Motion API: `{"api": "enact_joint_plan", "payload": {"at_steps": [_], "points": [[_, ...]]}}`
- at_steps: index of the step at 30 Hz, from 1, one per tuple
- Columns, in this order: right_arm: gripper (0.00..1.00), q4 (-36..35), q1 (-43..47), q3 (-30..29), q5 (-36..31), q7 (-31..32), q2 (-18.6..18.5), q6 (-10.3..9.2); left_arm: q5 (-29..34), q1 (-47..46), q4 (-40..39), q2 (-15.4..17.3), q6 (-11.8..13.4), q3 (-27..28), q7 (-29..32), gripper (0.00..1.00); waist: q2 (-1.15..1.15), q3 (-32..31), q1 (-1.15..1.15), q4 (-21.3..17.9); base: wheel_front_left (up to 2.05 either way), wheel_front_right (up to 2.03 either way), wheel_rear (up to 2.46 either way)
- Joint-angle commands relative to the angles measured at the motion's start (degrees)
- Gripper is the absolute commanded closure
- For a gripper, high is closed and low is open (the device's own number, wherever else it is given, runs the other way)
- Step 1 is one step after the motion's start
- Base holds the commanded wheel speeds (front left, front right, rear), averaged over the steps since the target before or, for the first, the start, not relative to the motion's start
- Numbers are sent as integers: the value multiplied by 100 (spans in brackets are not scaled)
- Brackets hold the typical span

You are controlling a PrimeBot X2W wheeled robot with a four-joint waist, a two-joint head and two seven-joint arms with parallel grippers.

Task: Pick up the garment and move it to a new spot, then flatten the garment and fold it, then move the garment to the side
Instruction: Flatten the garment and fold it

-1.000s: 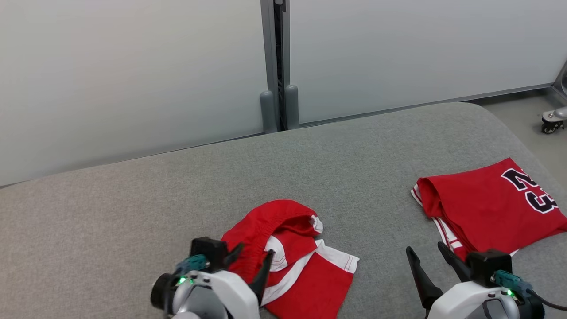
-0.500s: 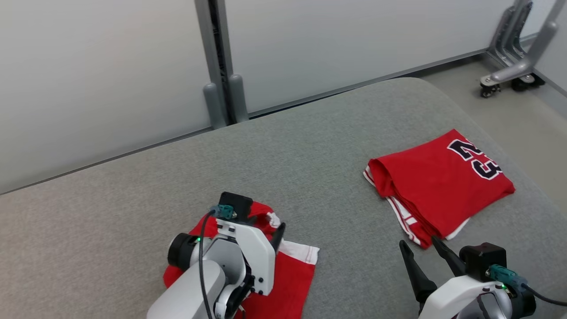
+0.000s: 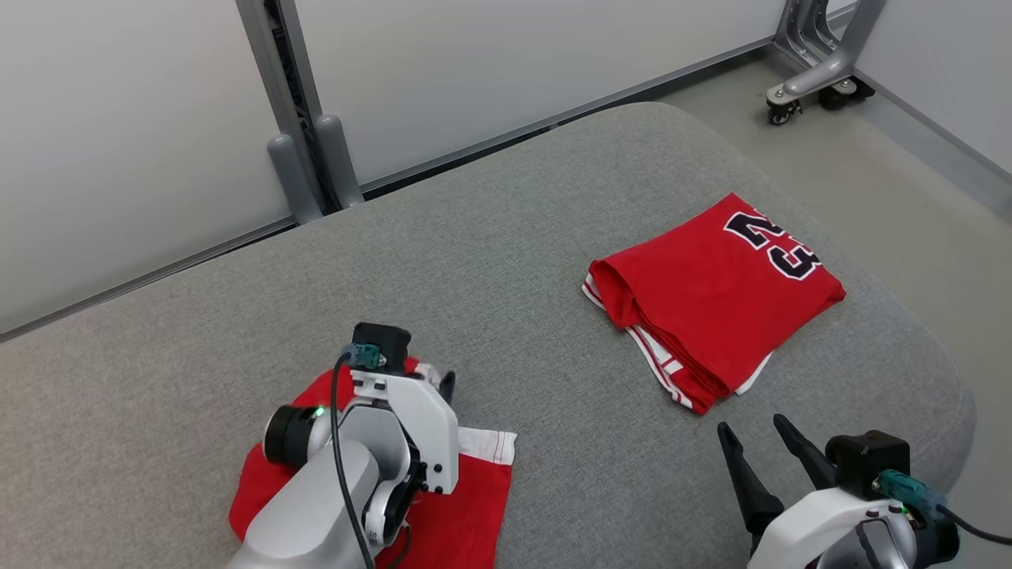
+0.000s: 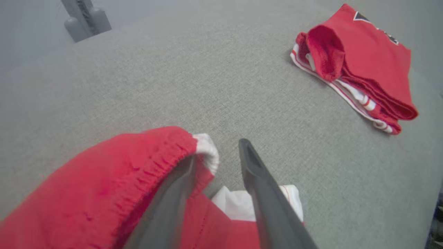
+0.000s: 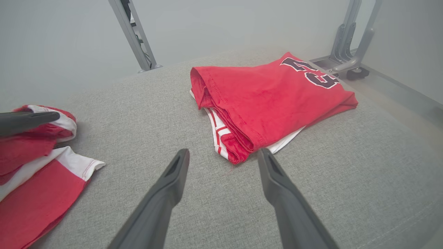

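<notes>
1. The left gripper (image 4: 218, 150) is seen right on top of the crumpled red garment (image 4: 104, 180). Its two fingers (image 4: 256, 180) are apart. The stretchy waistband (image 4: 155, 145) is draped over one finger, and no squeeze on the cloth can be seen yet.
2. The garment is found under and behind these fingers. The waistband is at the fingertips and the rest is spread back toward the wrist. Its long way is judged to run along the fingers, not across them.
3. This piece is judged to be the one to be picked up, as it is not folded. The left gripper is by far the nearer one, as the cloth is touched by it.
4. Bare grey cushion (image 3: 514, 261) is seen ahead of the left fingertips, so room for a new spot can be found there.
5. A folded red jersey (image 3: 711, 300) with a dark number is seen just ahead of the right gripper (image 3: 751, 427), not touching it.
6. The right gripper is held wide apart with nothing in it. The crumpled garment is well off to its left.
7. Counted: two grippers, two red pieces of clothing (one crumpled, one folded) and one cushion.
</notes>
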Motion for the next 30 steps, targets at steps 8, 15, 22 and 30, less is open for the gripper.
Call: {"api": "enact_joint_plan", "payload": {"at_steps": [8,15,22,30], "points": [[0,19,-19,-48,-44,-12,-27,1,-131,-472,-772,-96,-542,78,-1218,100,0,-97,0,347,0,0,0],[0,-54,121,-123,-79,49,-28,1,-1247,-211,-3040,-135,-686,249,-1318,100,0,-302,0,940,0,0,0],[0,-163,225,-94,-76,146,-27,1,-1331,1423,-4422,894,567,742,-945,100,0,-390,0,1650,0,0,0],[0,-215,163,90,-48,412,-26,1,-1382,2214,-3032,1151,641,796,-1150,100,0,-377,0,2033,0,0,0]]}}
